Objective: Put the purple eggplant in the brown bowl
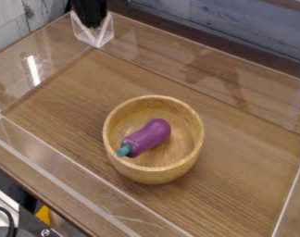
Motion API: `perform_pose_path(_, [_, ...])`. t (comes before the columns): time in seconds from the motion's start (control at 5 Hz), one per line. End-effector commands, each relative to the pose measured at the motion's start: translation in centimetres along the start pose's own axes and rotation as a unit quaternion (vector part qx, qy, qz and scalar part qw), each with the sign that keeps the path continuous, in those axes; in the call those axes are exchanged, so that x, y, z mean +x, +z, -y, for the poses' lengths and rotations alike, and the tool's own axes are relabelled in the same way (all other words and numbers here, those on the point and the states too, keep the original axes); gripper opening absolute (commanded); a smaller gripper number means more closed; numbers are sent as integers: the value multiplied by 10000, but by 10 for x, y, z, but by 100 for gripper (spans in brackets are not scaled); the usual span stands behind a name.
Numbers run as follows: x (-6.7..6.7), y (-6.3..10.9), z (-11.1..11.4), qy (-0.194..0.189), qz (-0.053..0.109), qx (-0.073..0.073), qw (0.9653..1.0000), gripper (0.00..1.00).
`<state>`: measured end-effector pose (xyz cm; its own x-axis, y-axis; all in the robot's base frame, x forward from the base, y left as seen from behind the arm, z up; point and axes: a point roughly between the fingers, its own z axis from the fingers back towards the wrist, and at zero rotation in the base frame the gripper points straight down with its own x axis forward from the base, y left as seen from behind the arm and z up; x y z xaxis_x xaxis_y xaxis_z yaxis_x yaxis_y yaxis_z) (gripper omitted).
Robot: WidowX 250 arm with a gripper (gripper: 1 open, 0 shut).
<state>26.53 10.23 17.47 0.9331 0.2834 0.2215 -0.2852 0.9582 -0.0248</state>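
Note:
The purple eggplant (146, 137) lies inside the brown bowl (190, 118), its teal stem cap pointing to the lower left. The bowl stands on the wooden table, a little right of centre. My gripper (90, 17) is a dark shape at the top left edge of the view, far from the bowl and mostly cut off. Its fingers look drawn together with nothing between them.
Clear acrylic walls (29, 69) ring the wooden tabletop, with a folded clear corner piece (97, 35) just below the gripper. A grey plank wall (227, 18) runs along the back. A yellow and black object (42, 218) sits off the table at the bottom left.

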Motion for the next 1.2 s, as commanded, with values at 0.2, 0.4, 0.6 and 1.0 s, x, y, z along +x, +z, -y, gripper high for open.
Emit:
perform_pose_path(0.2, [-6, 15, -1, -192, 245, -43, 9995, 100])
perform_pose_path(0.4, [-1, 7, -7, -170, 326, -59, 9993, 0])
perform_pose_path(0.6, [6, -3, -16, -186, 467, -85, 9987, 0])
perform_pose_path(1.0, [12, -11, -17, -217, 915, -78, 9955, 100])
